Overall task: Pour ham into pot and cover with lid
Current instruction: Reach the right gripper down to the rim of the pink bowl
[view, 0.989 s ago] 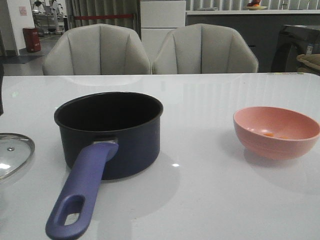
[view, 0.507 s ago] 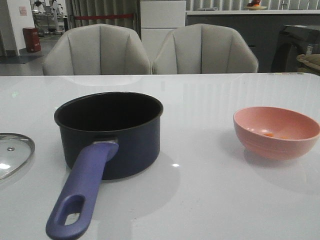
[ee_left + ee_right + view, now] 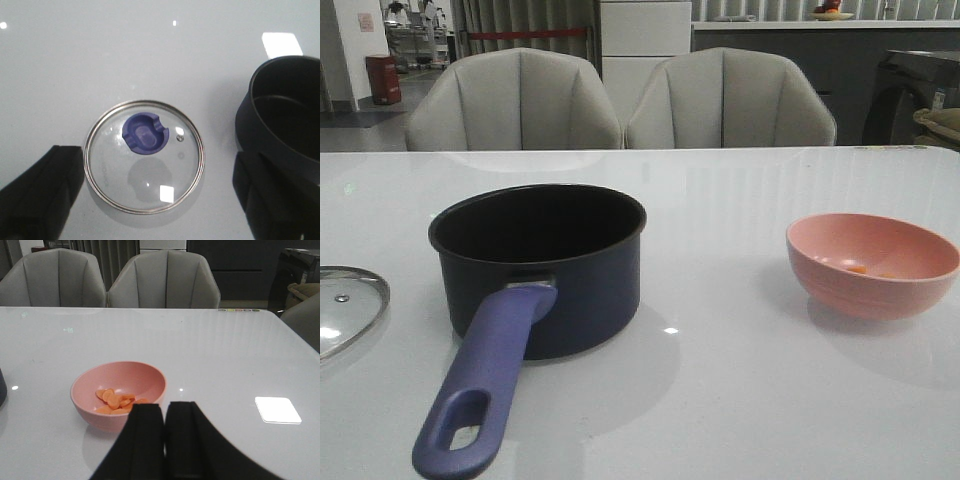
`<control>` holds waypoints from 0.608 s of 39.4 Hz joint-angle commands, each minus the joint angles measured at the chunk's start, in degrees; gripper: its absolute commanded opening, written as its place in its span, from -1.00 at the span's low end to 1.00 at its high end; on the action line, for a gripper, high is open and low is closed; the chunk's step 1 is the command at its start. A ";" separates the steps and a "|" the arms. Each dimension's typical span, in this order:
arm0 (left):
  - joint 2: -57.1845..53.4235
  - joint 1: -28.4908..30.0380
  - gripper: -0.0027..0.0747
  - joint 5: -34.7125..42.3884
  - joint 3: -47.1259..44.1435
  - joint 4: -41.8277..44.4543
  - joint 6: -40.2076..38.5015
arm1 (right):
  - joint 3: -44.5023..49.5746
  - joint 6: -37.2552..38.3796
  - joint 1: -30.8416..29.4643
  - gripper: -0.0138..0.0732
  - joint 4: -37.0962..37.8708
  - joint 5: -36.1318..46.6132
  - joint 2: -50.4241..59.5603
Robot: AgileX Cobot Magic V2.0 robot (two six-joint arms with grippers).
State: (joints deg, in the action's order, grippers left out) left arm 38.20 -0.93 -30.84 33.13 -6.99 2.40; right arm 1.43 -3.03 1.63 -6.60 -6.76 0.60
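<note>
Left gripper [image 3: 152, 200], left wrist view: jaws spread wide, released, straddling the lid [image 3: 144, 162]; the pot [image 3: 282, 145] sits beside one finger. Faint lettering on the glass is illegible.

Right wrist view: right gripper [image 3: 164, 437] clenched, empty; ham [image 3: 119, 401] in the pink bowl [image 3: 118, 394] just ahead.

Front view: layout unchanged from the earlier frame.
</note>
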 commanded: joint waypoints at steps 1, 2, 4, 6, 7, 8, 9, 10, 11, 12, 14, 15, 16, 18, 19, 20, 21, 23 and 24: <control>-7.11 -0.52 0.72 8.72 -2.54 -0.86 -0.05 | 0.63 0.06 -0.02 -0.32 0.55 4.29 1.00; -8.79 -0.87 0.72 9.92 -3.42 -0.86 -0.05 | 0.63 0.06 -0.02 -0.32 0.55 4.29 1.00; -11.72 -1.74 0.72 12.06 -5.57 -0.86 -0.05 | 0.63 0.06 -0.02 -0.32 0.55 4.29 1.00; -13.92 -3.09 0.72 14.41 -7.36 -0.86 -0.05 | 0.63 0.06 -0.02 -0.32 0.55 4.29 1.00; -14.79 -3.69 0.72 15.25 -8.36 -0.86 -0.05 | 0.63 0.06 -0.02 -0.32 0.55 4.29 1.00; -15.94 -4.59 0.72 16.38 -9.18 -0.86 -0.05 | 0.63 0.06 -0.02 -0.32 0.55 4.29 1.00; -16.81 -5.32 0.72 17.06 -9.65 -0.86 -0.05 | 0.63 0.06 -0.02 -0.32 0.55 4.29 1.00; -18.00 -6.34 0.72 17.77 -10.12 -0.50 -0.05 | 0.63 0.06 -0.02 -0.32 0.55 4.29 1.00; -18.90 -7.12 0.72 18.01 -10.29 0.33 -0.05 | 0.63 0.06 -0.02 -0.32 0.55 4.29 1.00; -20.05 -8.14 0.72 17.99 -10.60 1.40 -0.05 | 0.63 0.06 -0.02 -0.32 0.55 4.29 1.00; -22.07 -10.18 0.72 18.32 -11.21 3.02 -0.05 | 0.63 0.06 -0.02 -0.32 0.55 4.29 1.00; -22.73 -10.94 0.72 18.53 -11.43 3.58 -0.05 | 0.63 0.06 -0.02 -0.32 0.55 4.34 1.00; -23.35 -11.70 0.72 18.81 -11.60 4.27 -0.05 | 0.63 0.06 -0.02 -0.32 0.55 4.34 1.00; -24.79 -13.56 0.72 19.78 -12.47 4.80 -0.05 | 0.63 0.06 -0.02 -0.32 0.55 4.42 1.00; -25.36 -14.36 0.72 20.24 -12.85 4.80 -0.05 | 0.63 0.06 -0.02 -0.32 0.55 4.42 1.00; -25.72 -14.92 0.72 20.65 -13.05 4.80 -0.05 | 0.63 0.06 -0.02 -0.32 0.55 4.46 1.00; -25.99 -15.60 0.72 21.01 -13.34 4.80 -0.05 | 0.63 0.06 -0.02 -0.32 0.55 4.59 1.00; -26.41 -16.67 0.72 21.86 -13.75 4.80 -0.05 | 0.63 0.06 -0.02 -0.32 0.55 5.24 1.00; -26.50 -17.19 0.72 22.25 -13.86 4.80 -0.05 | 0.63 0.06 -0.02 -0.32 0.55 5.54 1.00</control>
State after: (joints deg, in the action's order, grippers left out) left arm 11.70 -16.21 -14.84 18.31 -2.30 2.40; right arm 1.43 -3.03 1.63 -6.60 -6.76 0.60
